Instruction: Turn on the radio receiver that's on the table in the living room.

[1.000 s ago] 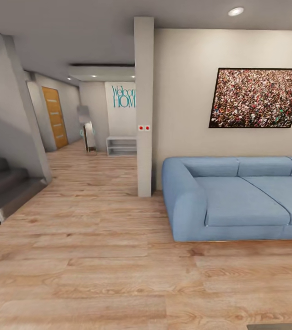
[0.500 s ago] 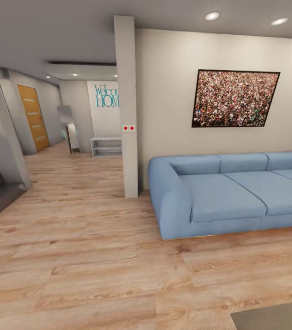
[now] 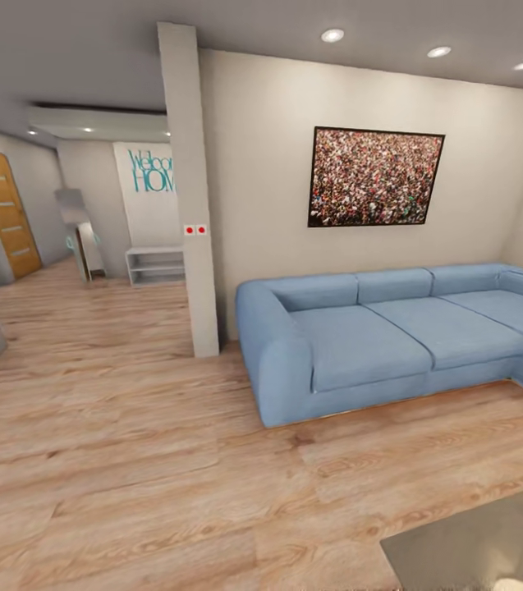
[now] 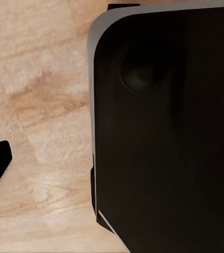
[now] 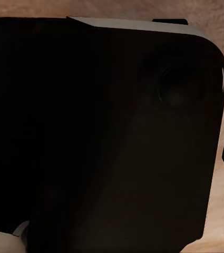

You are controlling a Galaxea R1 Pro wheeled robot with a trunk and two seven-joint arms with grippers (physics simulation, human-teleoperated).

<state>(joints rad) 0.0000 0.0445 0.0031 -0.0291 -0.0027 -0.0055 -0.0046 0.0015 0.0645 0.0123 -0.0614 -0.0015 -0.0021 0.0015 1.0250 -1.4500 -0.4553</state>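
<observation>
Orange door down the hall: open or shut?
Shut: the orange door sits flush in its wall, with no gap and nothing visible behind it.

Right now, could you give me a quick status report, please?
End effector states: cannot tell. Radio receiver not sighted yet. Blue sofa ahead; grey surface corner at lower right.

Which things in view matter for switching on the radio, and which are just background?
Belongs to the job:
- grey table, its corner at the head view's lower right
- blue sofa, marking the living room

Just background:
- framed picture
- pillar
- wooden door
- white shelf
</observation>
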